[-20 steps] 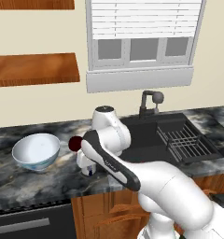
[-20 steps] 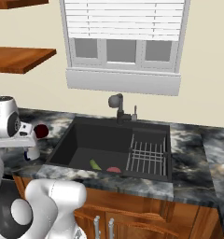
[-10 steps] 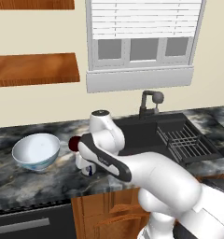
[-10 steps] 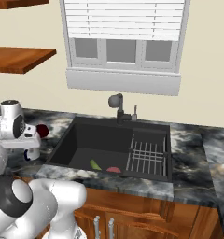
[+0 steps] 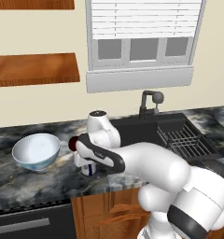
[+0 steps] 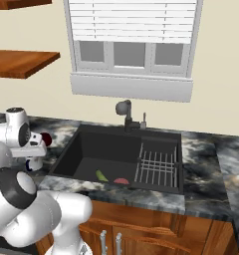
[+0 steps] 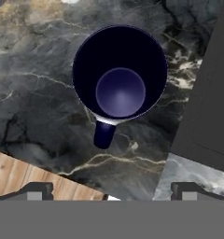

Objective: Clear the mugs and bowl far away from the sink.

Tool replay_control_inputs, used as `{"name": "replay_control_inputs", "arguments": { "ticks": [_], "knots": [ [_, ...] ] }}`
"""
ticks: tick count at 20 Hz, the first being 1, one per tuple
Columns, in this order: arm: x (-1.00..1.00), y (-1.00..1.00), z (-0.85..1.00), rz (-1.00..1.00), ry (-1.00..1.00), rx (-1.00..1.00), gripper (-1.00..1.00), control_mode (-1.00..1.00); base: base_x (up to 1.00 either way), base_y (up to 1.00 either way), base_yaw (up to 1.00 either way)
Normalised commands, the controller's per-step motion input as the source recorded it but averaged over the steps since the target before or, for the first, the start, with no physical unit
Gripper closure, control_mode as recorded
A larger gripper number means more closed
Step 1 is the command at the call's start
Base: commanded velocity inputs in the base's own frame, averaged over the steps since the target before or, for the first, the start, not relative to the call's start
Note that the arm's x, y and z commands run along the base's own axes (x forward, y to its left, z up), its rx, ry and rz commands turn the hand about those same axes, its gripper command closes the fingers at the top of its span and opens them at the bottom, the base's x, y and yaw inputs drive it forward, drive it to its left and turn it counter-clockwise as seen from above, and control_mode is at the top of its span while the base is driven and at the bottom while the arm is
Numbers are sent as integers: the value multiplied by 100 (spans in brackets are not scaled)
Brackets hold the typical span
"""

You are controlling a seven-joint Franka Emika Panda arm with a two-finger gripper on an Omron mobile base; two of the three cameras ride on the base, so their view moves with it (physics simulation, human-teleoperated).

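A white mug with a dark navy rim, inside and handle (image 7: 119,88) stands upright on the marbled counter, straight below my gripper (image 7: 113,192). Its handle points toward the counter's front edge. The jaws are open and nothing is between the fingertips (image 7: 37,191). In the left base view the gripper (image 5: 86,162) hangs just over this mug (image 5: 88,170). The dark red mug (image 5: 73,143) sits right behind the hand, partly hidden by it. The large white bowl (image 5: 36,151) rests further left on the counter. The sink (image 5: 142,130) lies to the right.
The faucet (image 5: 150,101) rises behind the basin and a wire rack (image 6: 159,167) sits in its right half, with small green and red items (image 6: 111,178) on the bottom. Wooden shelves (image 5: 34,69) hang above the bowl. The counter's front edge (image 7: 62,179) is close to the mug.
The hand has eased slightly toward the sink side and lower over the navy-rimmed mug. The jaws have stayed open, and the mugs and bowl have not moved.
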Motion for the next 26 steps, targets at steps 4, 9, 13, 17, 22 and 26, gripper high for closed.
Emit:
{"name": "replay_control_inputs", "arguments": {
  "ticks": [4, 9, 13, 17, 22, 26],
  "knots": [
    [14, 20, -16, 0, 4, -4, -100, -100, 0, 0, 0],
    [10, 12, -11, 0, 1, -1, -100, -100, 0, 0, 0],
    [15, 1, -13, 0, 0, 0, -100, -100, 0, 0, 0],
    [7, 3, -18, 0, 0, 0, -100, -100, 0, 0, 0],
    [1, 4, -14, 0, 0, 0, -100, -100, 0, 0, 0],
    [0, 0, -15, 0, 0, 0, 100, -100, 0, 0, 0]
  ]
}}
